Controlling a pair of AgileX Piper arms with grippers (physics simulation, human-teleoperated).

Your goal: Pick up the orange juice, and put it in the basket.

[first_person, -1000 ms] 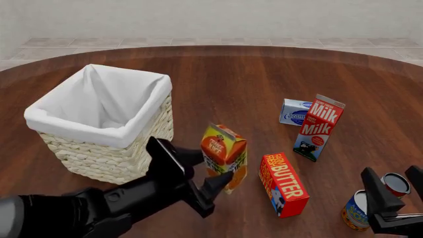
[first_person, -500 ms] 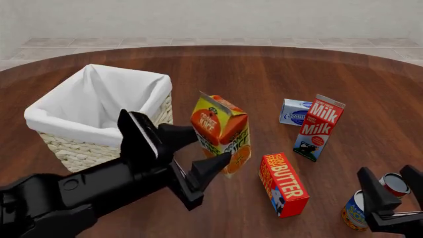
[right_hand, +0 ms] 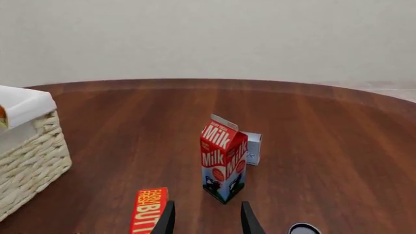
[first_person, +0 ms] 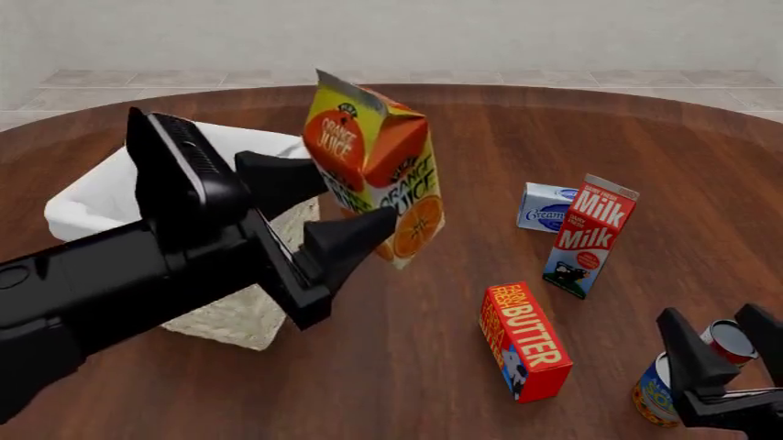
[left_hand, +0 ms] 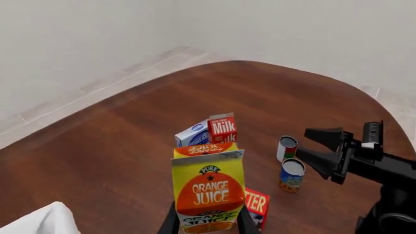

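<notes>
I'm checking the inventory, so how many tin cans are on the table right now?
2. One can with a red label stands at the table's near right; the other can, blue-labelled, stands beside it, nearer the right end effector. None seem hidden.

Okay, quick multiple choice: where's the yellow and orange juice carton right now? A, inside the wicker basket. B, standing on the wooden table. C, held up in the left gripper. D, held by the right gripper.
C: the left gripper is clamped on the yellow and orange juice carton, which is lifted off the table beside the cream wicker basket.

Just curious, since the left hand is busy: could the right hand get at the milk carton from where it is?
Probably yes: the right hand is open and empty, and the milk carton stands straight ahead with bare table between.
</notes>
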